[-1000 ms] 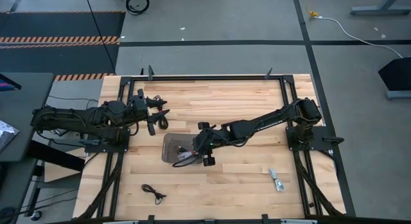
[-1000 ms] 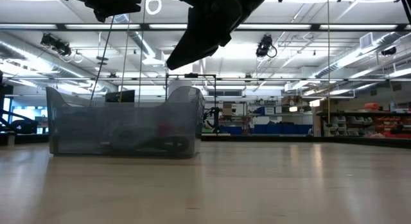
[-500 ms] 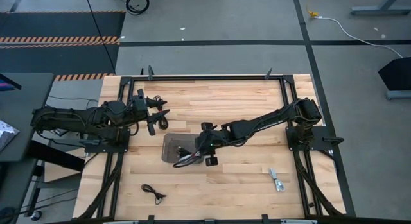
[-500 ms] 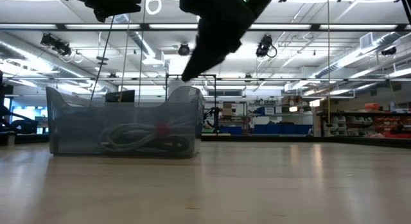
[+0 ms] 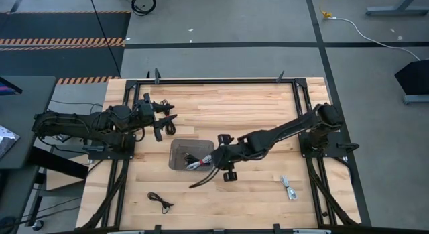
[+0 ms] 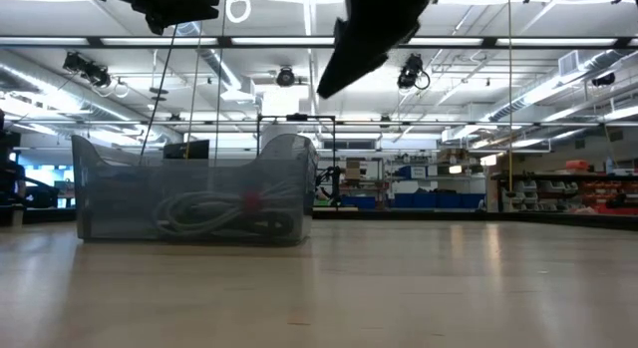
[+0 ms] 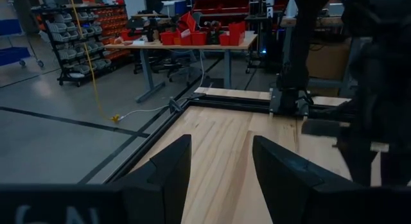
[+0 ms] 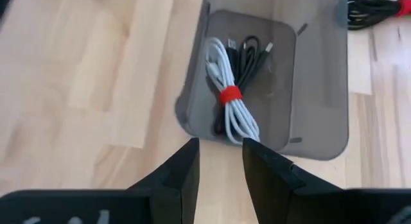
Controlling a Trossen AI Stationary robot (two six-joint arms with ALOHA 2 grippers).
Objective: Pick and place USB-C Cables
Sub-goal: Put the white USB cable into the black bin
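Note:
A grey see-through tray [image 5: 175, 148] stands on the table left of centre. In it lie a white cable with a red tie [image 8: 228, 95] and a black cable [image 8: 249, 52]; the white one also shows in the low view [image 6: 214, 210]. My right gripper [image 5: 216, 158] hangs open and empty just off the tray's right side, above its rim [image 8: 220, 166]. My left gripper [image 5: 165, 122] waits open at the far left, by another black cable [image 5: 172, 129]. One black cable [image 5: 159, 202] lies near the front edge, and a grey-white one [image 5: 288, 188] lies at the near right.
The black cable bundle by the left gripper also shows in the right wrist view beyond the tray [image 8: 376, 7]. Bare wood lies between the tray and the grey-white cable. A black frame [image 5: 221, 80] rims the table's far edge.
My right gripper has gone from over the tray toward the table's right edge. The white cable with the red tie, which was under the gripper, now lies on the tray's floor.

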